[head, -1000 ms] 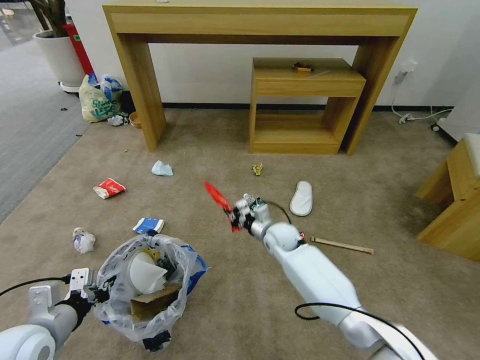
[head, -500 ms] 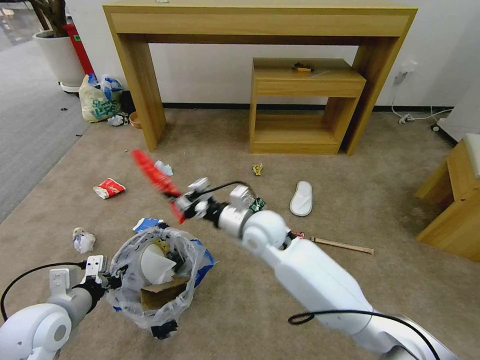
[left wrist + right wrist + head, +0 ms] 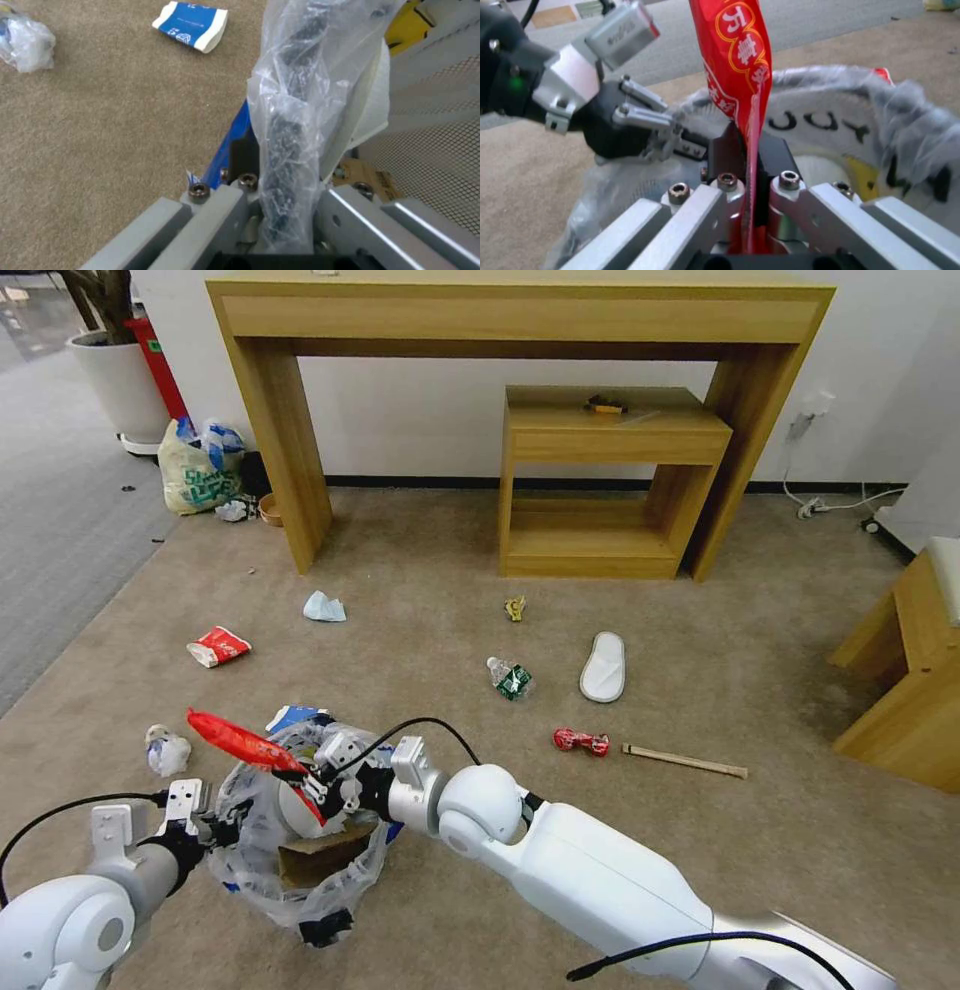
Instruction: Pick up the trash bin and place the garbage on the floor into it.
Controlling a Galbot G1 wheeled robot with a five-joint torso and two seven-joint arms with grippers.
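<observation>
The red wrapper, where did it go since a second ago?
The right gripper, shut on the red wrapper, swung it from mid-floor, near the slipper, leftward and nearer, so it is now over the trash bin. That uncovered the bottle and can. The left gripper kept its grip on the bin's rim, shifting slightly. The other litter stayed put.

Glossy red wrapper [image 3: 740, 56], perhaps foil; crinkly plastic bin bag [image 3: 250, 860].
</observation>
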